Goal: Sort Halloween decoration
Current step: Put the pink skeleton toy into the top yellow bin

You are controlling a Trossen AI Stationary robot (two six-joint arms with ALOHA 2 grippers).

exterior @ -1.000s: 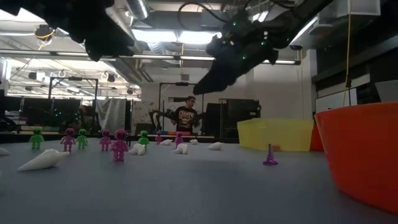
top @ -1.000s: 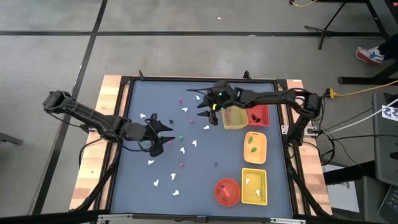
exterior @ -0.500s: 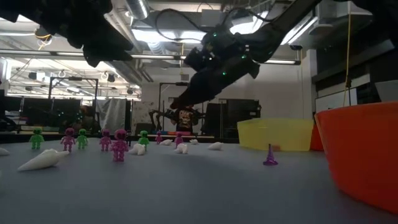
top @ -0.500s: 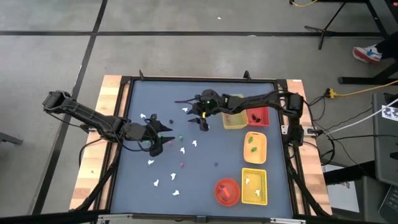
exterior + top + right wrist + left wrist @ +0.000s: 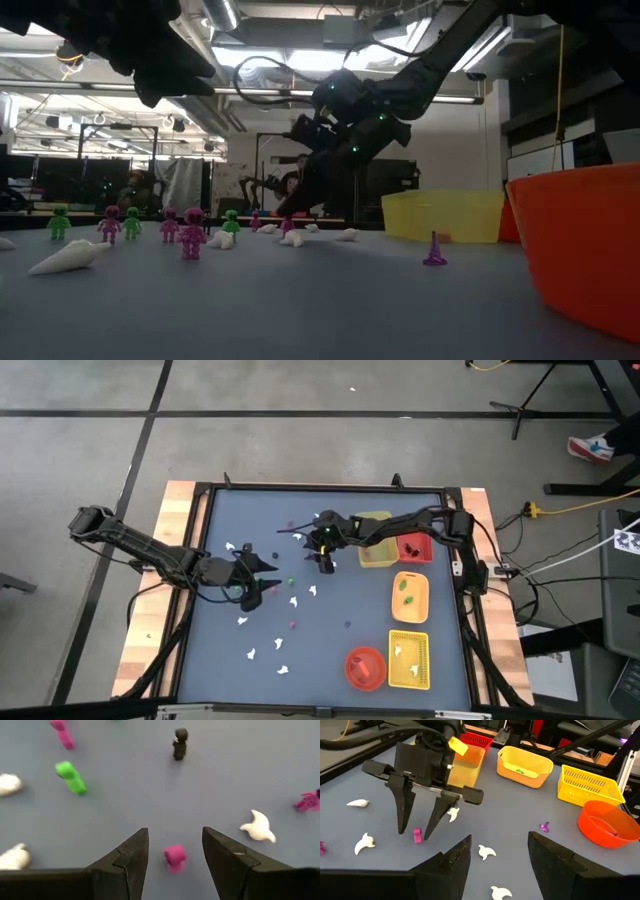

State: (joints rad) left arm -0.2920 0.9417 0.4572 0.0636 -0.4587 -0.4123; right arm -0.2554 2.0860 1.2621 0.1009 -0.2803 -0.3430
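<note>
over the middle of the tabletop the right gripper (image 5: 415, 831) hangs low, jaws apart, straddling a pink piece (image 5: 174, 856) so it can pinch it. other halloween decoration bits (image 5: 262, 615) lie scattered toward the left edge, where the left gripper (image 5: 268, 574) waits, jaws apart too.

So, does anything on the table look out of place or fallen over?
Nothing looks damaged or spilled. The Halloween decoration lies scattered loose over the blue table, as unsorted pieces would. The right gripper hangs with open fingers over a pink piece. The left gripper waits open at the table's left.
</note>
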